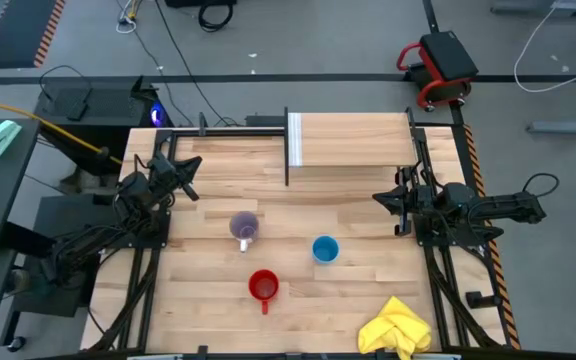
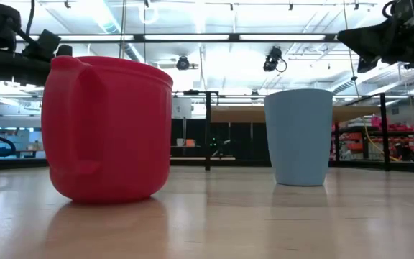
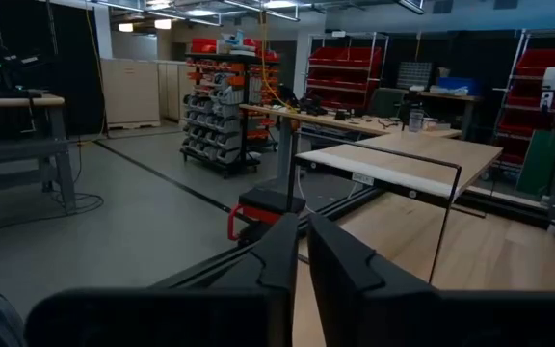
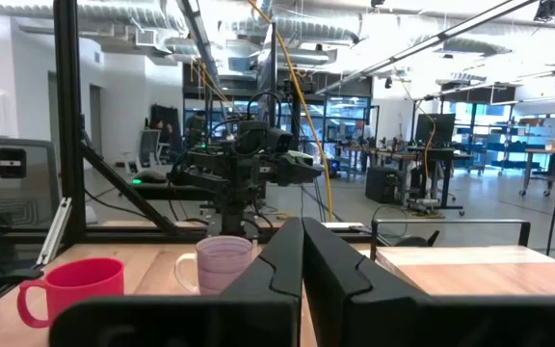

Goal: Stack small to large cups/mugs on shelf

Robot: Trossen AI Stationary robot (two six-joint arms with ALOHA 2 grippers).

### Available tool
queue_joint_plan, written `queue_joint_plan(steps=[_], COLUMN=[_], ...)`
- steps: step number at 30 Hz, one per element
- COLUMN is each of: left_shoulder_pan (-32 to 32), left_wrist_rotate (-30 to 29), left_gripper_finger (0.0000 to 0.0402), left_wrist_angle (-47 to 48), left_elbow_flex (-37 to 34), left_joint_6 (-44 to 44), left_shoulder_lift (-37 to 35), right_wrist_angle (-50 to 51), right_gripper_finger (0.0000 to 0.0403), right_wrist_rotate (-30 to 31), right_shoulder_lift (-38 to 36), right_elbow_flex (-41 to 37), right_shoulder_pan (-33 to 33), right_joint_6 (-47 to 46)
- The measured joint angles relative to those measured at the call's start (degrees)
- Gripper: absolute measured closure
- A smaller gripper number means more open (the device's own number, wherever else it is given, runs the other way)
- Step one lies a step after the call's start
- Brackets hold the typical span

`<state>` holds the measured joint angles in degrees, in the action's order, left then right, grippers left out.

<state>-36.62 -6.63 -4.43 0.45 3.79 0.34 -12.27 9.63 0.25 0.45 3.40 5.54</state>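
Note:
Three cups stand upright on their bases on the tabletop: a purple mug [image 1: 244, 227] with a pale handle, a blue cup [image 1: 325, 249] and a red mug [image 1: 263, 287]. The low view shows the red mug [image 2: 106, 129] near and the blue cup [image 2: 299, 137] farther off; the right wrist view shows the red mug [image 4: 70, 289] and purple mug [image 4: 222, 265]. The shelf [image 1: 353, 140] stands at the table's far edge. My left gripper [image 1: 190, 188] is shut, raised at the table's left. My right gripper [image 1: 380, 199] is shut, raised at the right. Neither touches anything.
A crumpled yellow cloth [image 1: 396, 328] lies at the table's near right corner. The shelf's flat white strip runs along its left end. Bare tabletop lies between the cups and the shelf. The room's benches and racks show beyond the table.

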Motion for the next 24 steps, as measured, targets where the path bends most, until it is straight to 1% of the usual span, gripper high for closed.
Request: queue_joint_plan(steps=[10, 21, 22, 24], left_shoulder_pan=[0.0, 0.0, 0.0, 0.0], left_wrist_rotate=[0.0, 0.0, 0.0, -0.4], left_gripper_finger=[0.0374, 0.0361, 0.0361, 0.0363], left_wrist_angle=[0.0, 0.0, 0.0, 0.0], left_elbow_flex=[0.0, 0.0, 0.0, 0.0], left_joint_6=[0.0, 0.0, -0.2, -3.4], left_shoulder_lift=[0.0, 0.0, 0.0, 0.0], right_wrist_angle=[0.0, 0.0, 0.0, 0.0], right_gripper_finger=[0.0389, 0.0389, 0.0389, 0.0389], right_wrist_rotate=[0.0, 0.0, 0.0, 0.0], right_shoulder_lift=[0.0, 0.0, 0.0, 0.0], right_elbow_flex=[0.0, 0.0, 0.0, 0.0], right_shoulder_pan=[0.0, 0.0, 0.0, 0.0], right_joint_6=[0.0, 0.0, 0.0, 0.0])
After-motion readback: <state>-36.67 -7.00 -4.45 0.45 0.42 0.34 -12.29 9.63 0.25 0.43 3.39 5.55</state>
